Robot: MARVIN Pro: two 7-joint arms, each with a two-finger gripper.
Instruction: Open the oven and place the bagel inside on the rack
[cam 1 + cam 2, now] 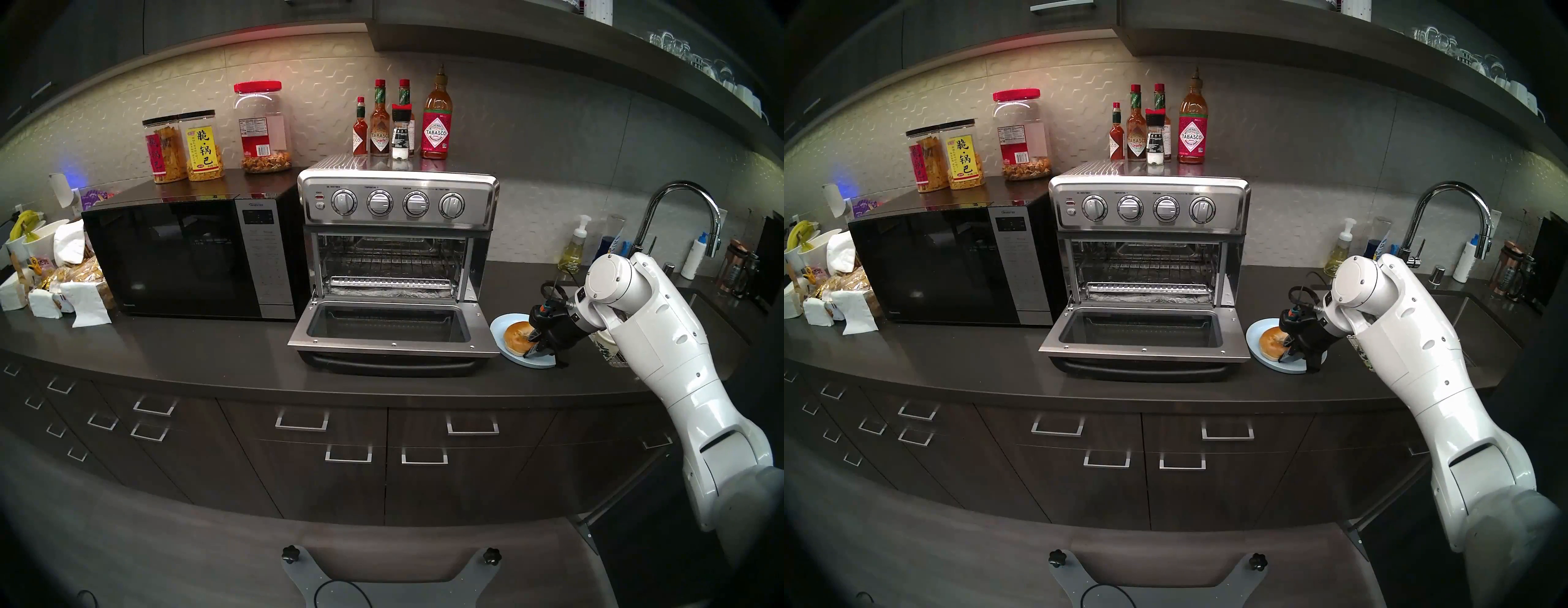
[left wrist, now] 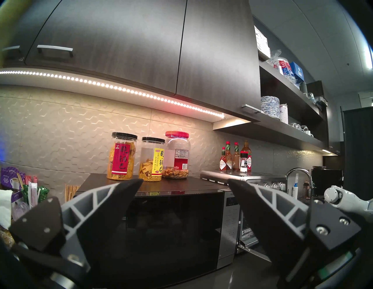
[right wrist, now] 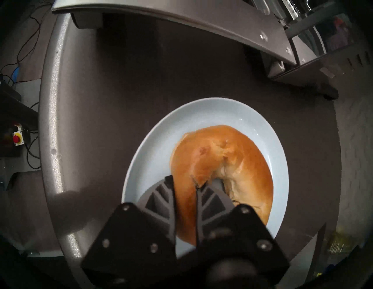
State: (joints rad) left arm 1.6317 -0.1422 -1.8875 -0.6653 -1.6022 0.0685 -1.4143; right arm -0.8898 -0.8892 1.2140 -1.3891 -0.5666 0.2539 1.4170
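Bagel pinched on pale blue plate, beside open oven on dark worktop.

Right gripper closed across one side of the ring, one finger outside, the other in the centre hole. Left gripper idle near microwave, fingers spread, holding nothing. Best lifted straight up before swinging left, clearing the dropped door, then slid level onto rack without squeezing harder.
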